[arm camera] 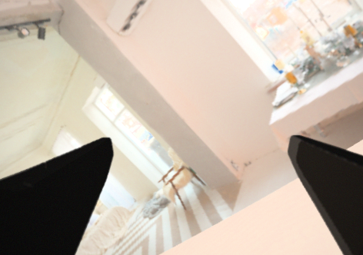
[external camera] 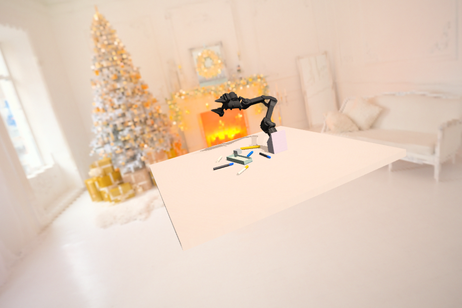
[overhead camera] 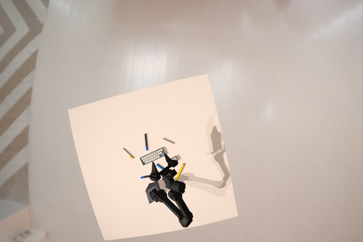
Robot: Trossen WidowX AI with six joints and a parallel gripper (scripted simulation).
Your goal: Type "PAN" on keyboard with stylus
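Right, we're up high, tool (overhead camera: 159, 158) (external camera: 213, 105) (arm camera: 201, 144) spread wide, nothing btwn the fingers. Kbd (overhead camera: 152, 156) (external camera: 238, 160) sits on the bench (overhead camera: 116, 122) (external camera: 311, 170) (arm camera: 239, 230), pens all round it, and no letters typed by us w/o a stylus, so pickup looks like the step in hand.

Which one's the stylus? Can't tell for sure. Candidates: blue pen (overhead camera: 159, 166) (external camera: 250, 154), just beside the kbd on the arm-base side, our best guess; yellow pen (overhead camera: 180, 171) (external camera: 250, 147), same side, farther out; blue-tipped black pen (overhead camera: 146, 141) (external camera: 223, 166), beyond the kbd from the base.

Handling, prob.: light, stiff, smooth, apt to roll or twist if we pinch off-centre. Not esp. fragile. We'd grip across the barrel, around mid or a bit toward the back, leaving the tip free, and squeeze firmly so key presses don't shove it up thru the fingers.

Room: blue pen's tight, kbd edge close by and grey block (overhead camera: 174, 158) (external camera: 237, 150) off to one side, so we'd come straight down, fingers clear of both. Yellow has more space away from the kbd. Bench edges are well apart from the kbd; overhead's open.
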